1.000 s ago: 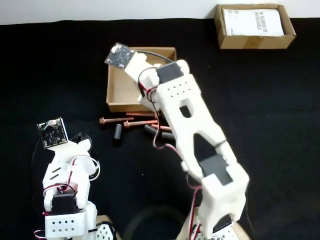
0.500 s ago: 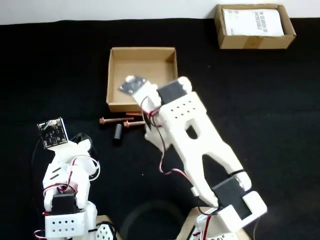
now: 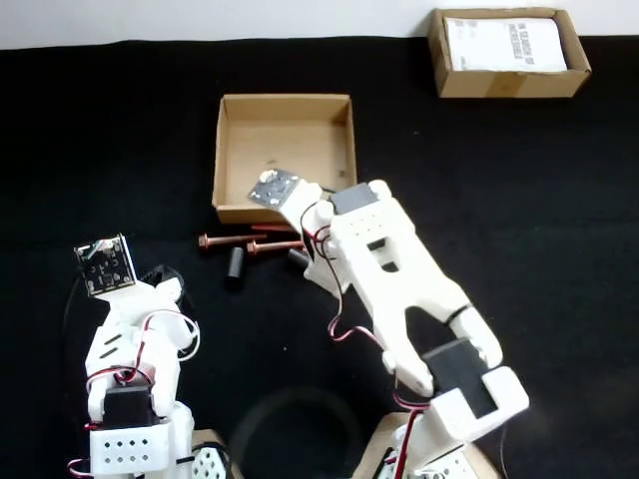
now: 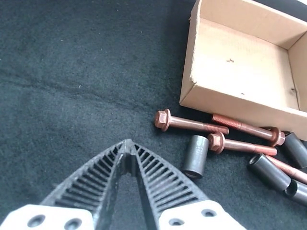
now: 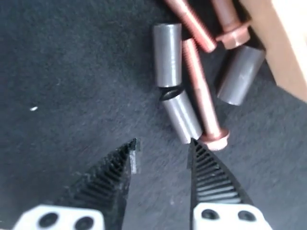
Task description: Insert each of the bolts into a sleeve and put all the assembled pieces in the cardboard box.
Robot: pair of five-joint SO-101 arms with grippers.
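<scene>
- Right gripper (image 5: pixel 163 143): jaws apart, nothing held. The tips hang low over the cloth (image 5: pixel 57 72), just beside a sleeve (image 5: pixel 182 115) lying along a bolt (image 5: pixel 201 93).
- Change: a second ago this gripper was up over the box (image 3: pixel 218 150). It has pulled back and now sits over the loose parts just outside the box's near wall.
- We read that as lining up a pick, and the sleeve nearest the tips looks like the target. We can't confirm it.
- Left gripper (image 4: pixel 127 143): jaws together, empty, parked close beside the parts. It shows no movement across the frames.
- Parts: the bolts (image 4: pixel 189 123) and sleeves (image 4: pixel 195 155) lie mixed on the cloth near the box. None are mated that we can see.
- Box: we see no assembled piece on the part of its floor in view.
- Meaning: we judge the task is at its start. The first bolt-into-sleeve join is still to do, and it likely needs both grippers.
</scene>
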